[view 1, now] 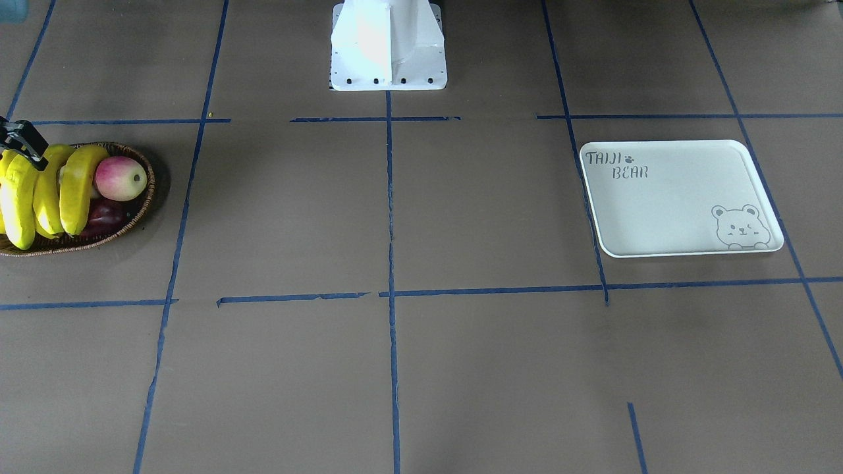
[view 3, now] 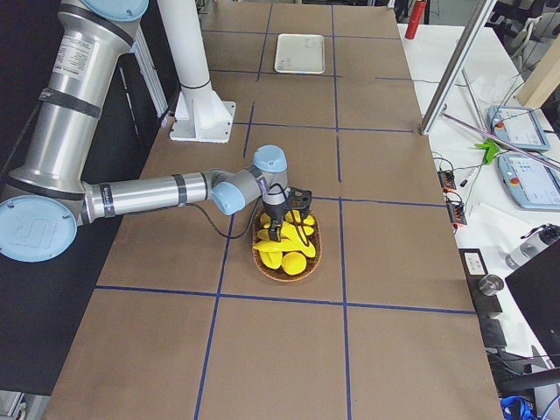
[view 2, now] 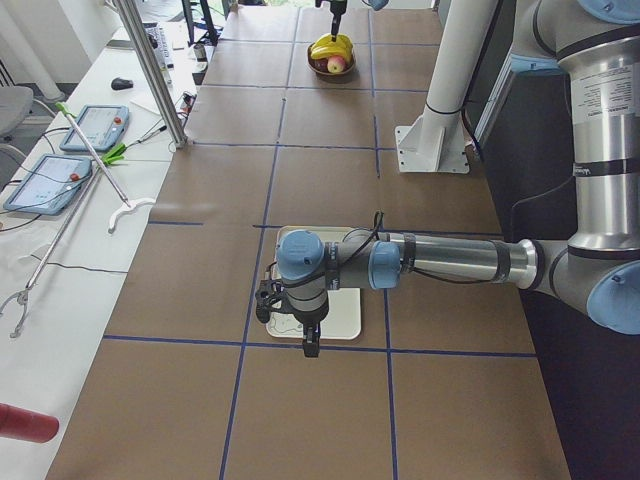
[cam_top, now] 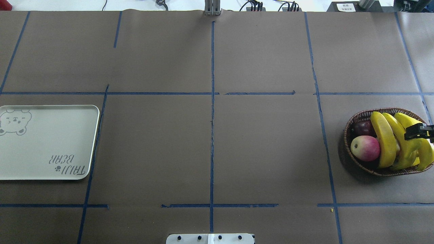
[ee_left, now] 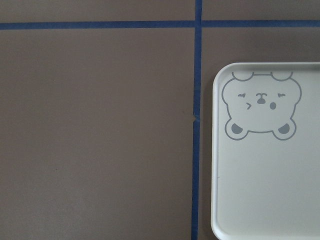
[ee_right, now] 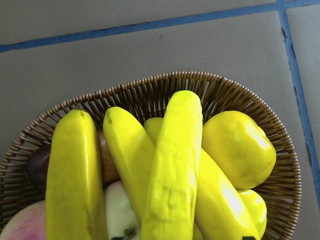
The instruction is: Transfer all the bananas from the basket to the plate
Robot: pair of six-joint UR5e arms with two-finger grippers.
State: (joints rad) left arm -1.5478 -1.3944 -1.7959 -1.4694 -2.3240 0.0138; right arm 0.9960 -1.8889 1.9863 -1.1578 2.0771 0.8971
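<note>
Overhead exterior has the right end effector (cam_top: 418,131) down on the bananas (cam_top: 386,142) in the basket (cam_top: 346,139) at the table's right end. Why there?
— They lie stacked across the top, above the apple (cam_top: 365,148), so from above looks the easiest way in. It is not clenched on one.
— And the left end effector (view 2: 290,325)?
— It hovers over the plate (cam_top: 51,145) near the table's left end; its grip is unreadable.
— Room?
— The plate carries no fruit and bare table lies between. The basket's rim crowds the banana tips.
</note>
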